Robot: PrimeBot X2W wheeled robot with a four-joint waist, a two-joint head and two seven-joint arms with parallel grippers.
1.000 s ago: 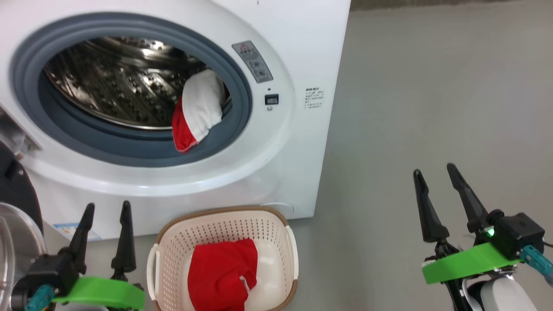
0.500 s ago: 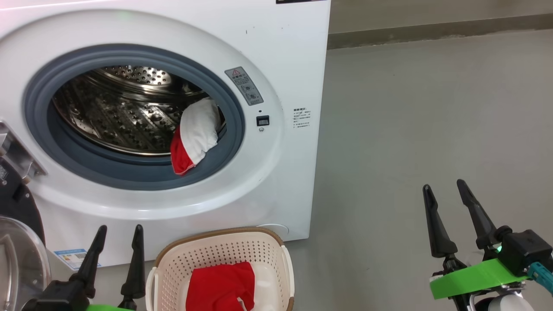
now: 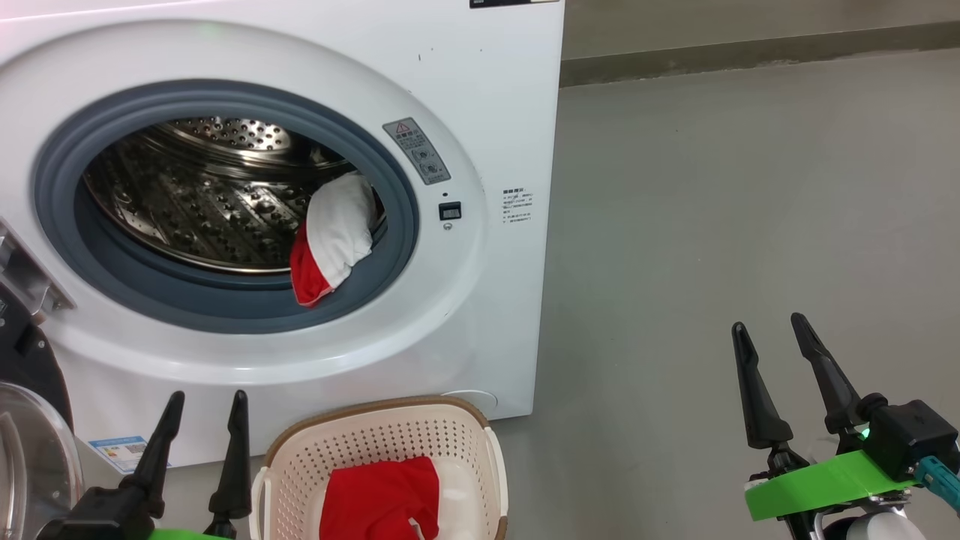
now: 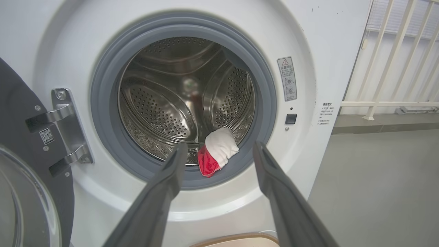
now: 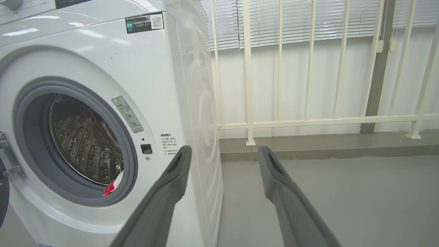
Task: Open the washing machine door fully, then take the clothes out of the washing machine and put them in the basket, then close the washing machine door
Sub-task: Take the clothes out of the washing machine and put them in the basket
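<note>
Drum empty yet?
Not empty. A red-and-white garment lies at the drum's front lip, against the grey ring. Rest of the drum looks bare.

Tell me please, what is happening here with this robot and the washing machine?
A two-armed robot is unloading the washing machine. Its door is swung open to the left. One red garment lies in the basket on the floor in front, and a red and white garment hangs at the mouth of the drum, not yet taken out. The left gripper and the right gripper are both open and hold nothing.
</note>
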